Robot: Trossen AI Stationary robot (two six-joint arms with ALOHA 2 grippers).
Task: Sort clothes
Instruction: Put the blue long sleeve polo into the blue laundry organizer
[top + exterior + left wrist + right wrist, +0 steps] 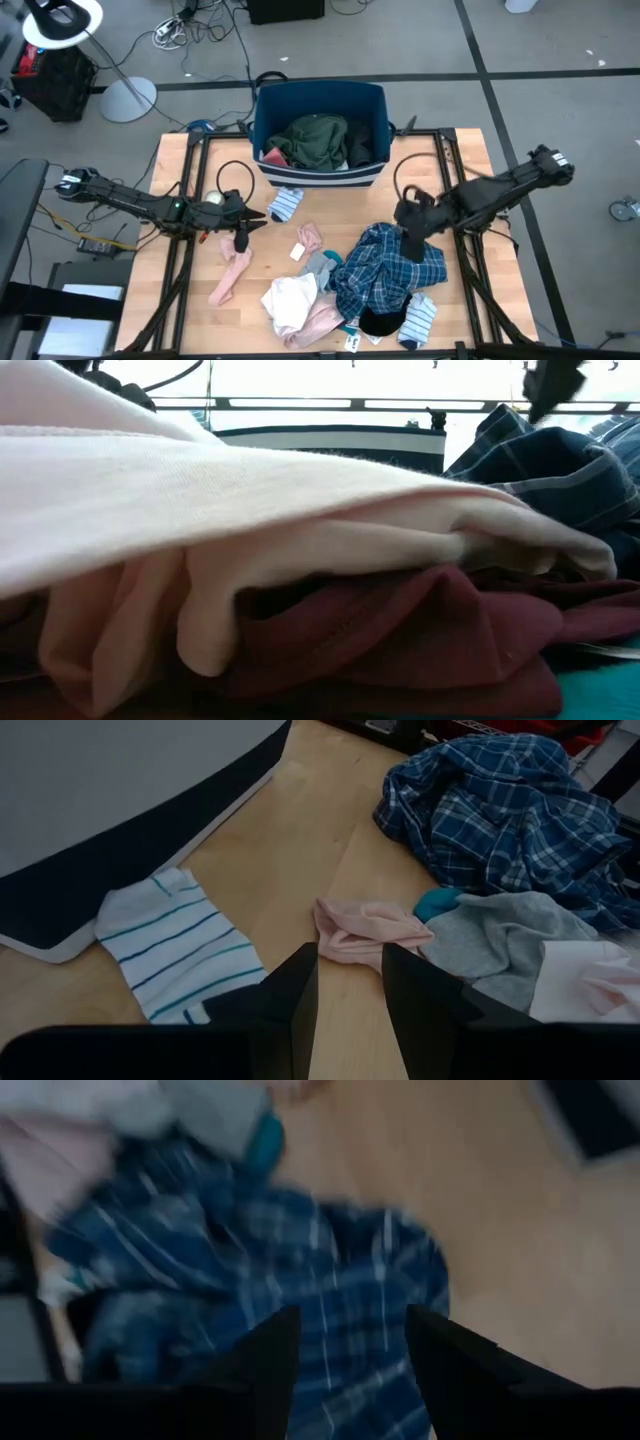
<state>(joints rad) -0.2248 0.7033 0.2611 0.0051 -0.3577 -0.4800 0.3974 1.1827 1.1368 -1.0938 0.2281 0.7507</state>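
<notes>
Counter (470, 215): wooden top, dark blue bin (320, 100) at its far edge already holding a green garment (318, 138), likely one sorting destination. The clothes (345, 290) lie heaped toward the near edge, plaid shirt (385, 265) uppermost. Right tool (413, 243) hovers over the plaid, jaws apart, empty, probably lining up a pick. Left tool (241, 240) open, empty, above bare wood near a striped sock (285, 204). Low view: pale fabric blocks nearly everything. Right wrist view: garment edges indistinct.
</notes>
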